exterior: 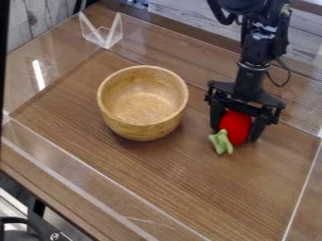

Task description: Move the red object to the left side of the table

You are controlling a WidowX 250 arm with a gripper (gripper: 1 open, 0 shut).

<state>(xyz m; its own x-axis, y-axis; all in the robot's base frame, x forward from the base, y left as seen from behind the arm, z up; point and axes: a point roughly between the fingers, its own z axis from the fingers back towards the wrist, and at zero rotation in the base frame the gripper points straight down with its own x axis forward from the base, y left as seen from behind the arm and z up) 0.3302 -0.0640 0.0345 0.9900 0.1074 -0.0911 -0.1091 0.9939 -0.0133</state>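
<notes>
And there's the red object (235, 125), a little strawberry, sitting on the table (151, 179) in the right half of the frame, a touch above mid-height. Its light green leafy stem (223, 143) pokes out toward the lower left, lying flat on the wood grain. The gripper (239, 123) is right down over it, pointing straight at the tabletop, black fingers (214, 112) spread wide and standing on either side of the berry: jaws parted, not clamped, with the red body showing between them. Whether the fingers actually touch the berry, I cannot tell from this angle. The dark arm (258, 42) rises from the gripper up to the upper right corner of the frame. Just to the left of the berry, near the middle of the picture, sits the wooden bowl (143, 102), round and pale, close to the stem but apart from it. Off in the upper left stands a small clear acrylic stand (101, 30). Low clear walls (75, 184) edge the tabletop along the left and lower sides.
</notes>
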